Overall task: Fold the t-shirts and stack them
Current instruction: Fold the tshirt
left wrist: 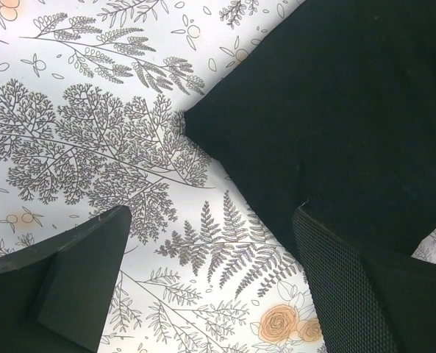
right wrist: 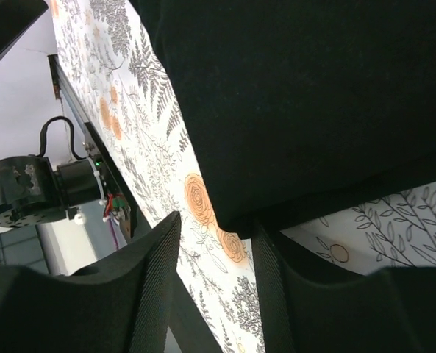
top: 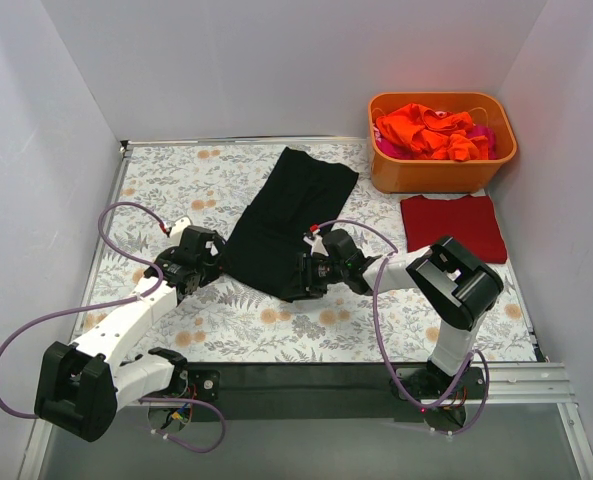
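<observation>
Leaf-print tablecloth [top: 276, 330] between white walls [top: 276, 60], black t-shirt [top: 286, 215] on it — left pincer [left wrist: 210, 218] wide, right pincer [right wrist: 216, 224] half-open at its hem

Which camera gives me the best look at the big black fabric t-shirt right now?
Top external: it alone shows the black fabric t-shirt end to end. Left wrist shows just one corner, right wrist only a near edge strip.
</observation>
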Available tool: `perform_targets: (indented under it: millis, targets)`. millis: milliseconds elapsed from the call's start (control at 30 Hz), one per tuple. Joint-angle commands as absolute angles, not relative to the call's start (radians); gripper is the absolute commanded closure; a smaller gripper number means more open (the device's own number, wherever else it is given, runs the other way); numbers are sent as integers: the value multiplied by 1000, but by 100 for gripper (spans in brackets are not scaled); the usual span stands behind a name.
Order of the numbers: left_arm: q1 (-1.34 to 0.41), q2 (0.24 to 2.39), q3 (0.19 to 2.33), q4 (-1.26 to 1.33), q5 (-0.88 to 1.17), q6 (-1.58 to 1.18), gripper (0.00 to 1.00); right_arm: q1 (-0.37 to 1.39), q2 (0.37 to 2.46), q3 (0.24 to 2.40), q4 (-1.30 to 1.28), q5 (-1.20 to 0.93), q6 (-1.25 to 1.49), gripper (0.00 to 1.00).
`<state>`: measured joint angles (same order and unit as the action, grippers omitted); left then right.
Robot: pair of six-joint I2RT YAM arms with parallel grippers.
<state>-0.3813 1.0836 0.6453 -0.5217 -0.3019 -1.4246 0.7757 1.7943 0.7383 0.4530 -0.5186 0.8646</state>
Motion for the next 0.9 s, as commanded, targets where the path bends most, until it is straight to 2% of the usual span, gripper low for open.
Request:
perform_targets:
  millis: [0, 100, 267, 333, 533, 633, 700, 733, 867]
  targets:
    - [-376, 1072, 638, -489, -307, -1417, 15, 787, 1802, 764, 509, -560, 865, 59]
    - [-374, 1074, 635, -489, -302, -1420, 15, 784, 1805, 769, 506, -580, 854, 67]
    - [-376, 1065, 653, -500, -266, -1427, 15, 741, 1802, 753, 456, -682, 818, 92]
    - [-376, 1060, 661, -503, -242, -1436, 15, 701, 1793, 753, 346, -731, 737, 99]
    - [-376, 1072, 699, -529, -126, -1474, 15, 618, 1764, 816, -163, -775, 392, 99]
    - [-377, 1091, 716, -519, -17, -1496, 15, 591, 1753, 810, -273, -772, 278, 98]
    - [-393, 1117, 727, -500, 59, -1511, 15, 563, 1730, 773, -310, -765, 256, 92]
    - [-422, 1124, 738, -497, 60, -1522, 16, 551, 1720, 759, -311, -762, 250, 86]
    - [-492, 1169, 753, -471, 41, -1555, 21, 485, 1610, 752, -322, -716, 225, 76]
